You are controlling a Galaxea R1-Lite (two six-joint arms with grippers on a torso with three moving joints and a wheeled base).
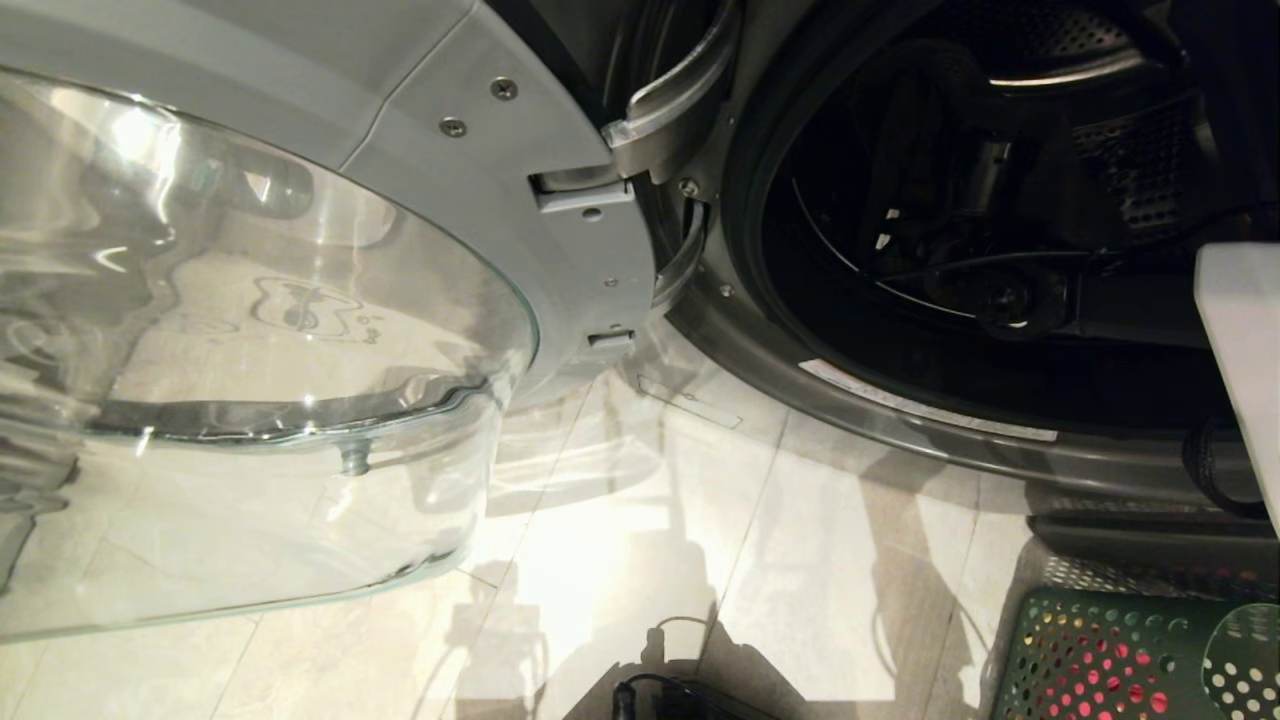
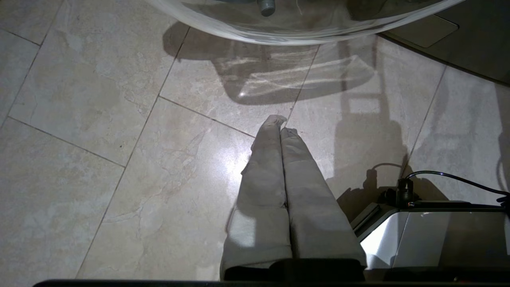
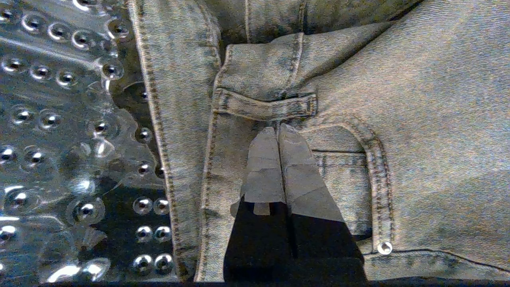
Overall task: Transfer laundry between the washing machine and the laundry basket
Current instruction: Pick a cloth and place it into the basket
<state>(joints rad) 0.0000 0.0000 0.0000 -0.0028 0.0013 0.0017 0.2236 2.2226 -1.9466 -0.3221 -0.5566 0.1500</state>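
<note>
The washing machine (image 1: 900, 410) stands with its round glass door (image 1: 250, 350) swung open to the left. My right arm reaches into its dark drum. In the right wrist view, the faded grey-green denim garment (image 3: 418, 119) of the laundry lies against the perforated steel drum wall (image 3: 59, 139). My right gripper (image 3: 279, 129) is shut, its tips pressed into the denim just under a belt loop. The green laundry basket (image 1: 1100, 660) sits on the floor below the opening, with red cloth (image 1: 1090, 685) showing through its holes. My left gripper (image 2: 281, 123) hangs shut and empty over the floor tiles.
The open door's glass bowl (image 2: 303, 28) juts out low over the beige tiled floor (image 1: 700, 520). A black cable and plug (image 2: 406, 187) lie by my white base (image 2: 438, 235). A white part of my body (image 1: 1240, 340) edges the right side of the opening.
</note>
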